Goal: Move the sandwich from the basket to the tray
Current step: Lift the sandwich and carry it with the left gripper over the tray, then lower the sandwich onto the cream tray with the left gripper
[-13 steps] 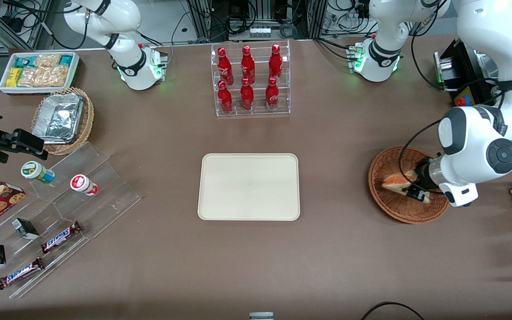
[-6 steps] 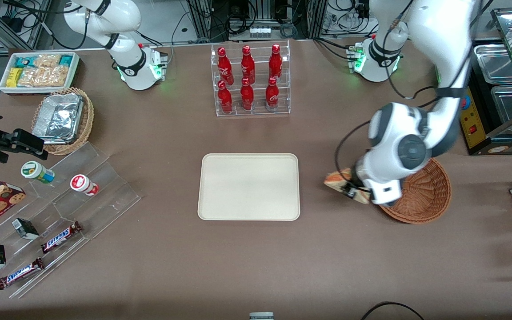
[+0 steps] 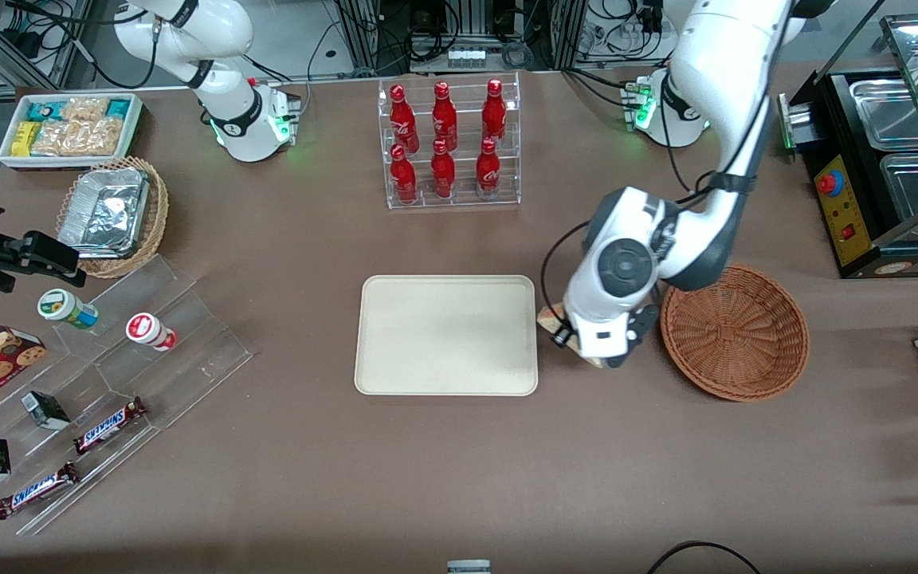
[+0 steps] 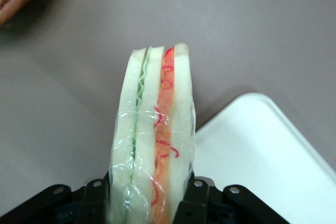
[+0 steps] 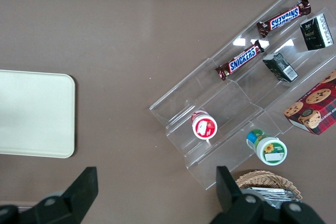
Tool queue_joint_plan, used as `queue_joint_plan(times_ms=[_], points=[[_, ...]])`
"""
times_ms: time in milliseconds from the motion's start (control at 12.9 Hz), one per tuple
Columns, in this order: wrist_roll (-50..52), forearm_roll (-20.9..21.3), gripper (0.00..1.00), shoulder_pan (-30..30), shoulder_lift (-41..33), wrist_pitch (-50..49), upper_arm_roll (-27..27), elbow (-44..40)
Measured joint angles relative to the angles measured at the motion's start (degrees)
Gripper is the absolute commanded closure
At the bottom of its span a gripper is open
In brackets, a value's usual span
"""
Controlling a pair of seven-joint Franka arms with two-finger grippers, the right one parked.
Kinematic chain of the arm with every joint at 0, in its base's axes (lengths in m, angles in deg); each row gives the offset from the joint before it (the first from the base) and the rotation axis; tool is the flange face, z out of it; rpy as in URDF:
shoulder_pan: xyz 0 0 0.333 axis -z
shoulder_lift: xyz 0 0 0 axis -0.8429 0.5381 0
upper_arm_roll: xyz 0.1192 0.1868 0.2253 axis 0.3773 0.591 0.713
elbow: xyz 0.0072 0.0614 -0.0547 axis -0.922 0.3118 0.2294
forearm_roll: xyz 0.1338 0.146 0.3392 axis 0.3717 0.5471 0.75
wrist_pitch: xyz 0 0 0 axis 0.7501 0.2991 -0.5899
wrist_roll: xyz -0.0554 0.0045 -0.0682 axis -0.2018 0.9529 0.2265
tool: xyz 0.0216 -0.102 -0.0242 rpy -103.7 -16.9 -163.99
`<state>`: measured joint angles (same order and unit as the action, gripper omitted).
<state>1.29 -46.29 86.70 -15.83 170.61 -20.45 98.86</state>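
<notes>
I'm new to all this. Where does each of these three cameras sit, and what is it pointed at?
Front view: high up, facing both arms, looking down on the table; the working arm carries the sandwich between basket and tray.
Left wrist view: on the working arm, looking along its claw, which is shut on the sandwich above the table just beside the tray.
Right wrist view: on the parked arm, looking down at the Snickers bars on a clear rack.
All three show the tray.
</notes>
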Motion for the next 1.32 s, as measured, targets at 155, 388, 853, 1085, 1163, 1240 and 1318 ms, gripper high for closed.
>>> queue_joint_plan(times_ms=[155,388,853,1085,1163,1240,1318], points=[[-7.40,-1.23,0.54,0.63,0.13,0.00,-0.88,-0.18],[-19.60,-2.02,0.57,0.65,0.20,0.03,-3.49,-0.42],[-28.33,-2.02,0.57,4.83,3.69,2.18,-5.00,-0.46],[-28.81,-1.93,0.58,6.11,5.13,4.56,-4.93,-0.47],[-30.23,-1.93,0.58,6.10,5.49,4.76,-4.70,-0.47],[-31.86,-1.93,0.58,6.09,5.80,4.76,-4.47,-0.47],[-32.93,-1.93,0.58,6.08,6.22,4.79,-4.30,-0.47]])
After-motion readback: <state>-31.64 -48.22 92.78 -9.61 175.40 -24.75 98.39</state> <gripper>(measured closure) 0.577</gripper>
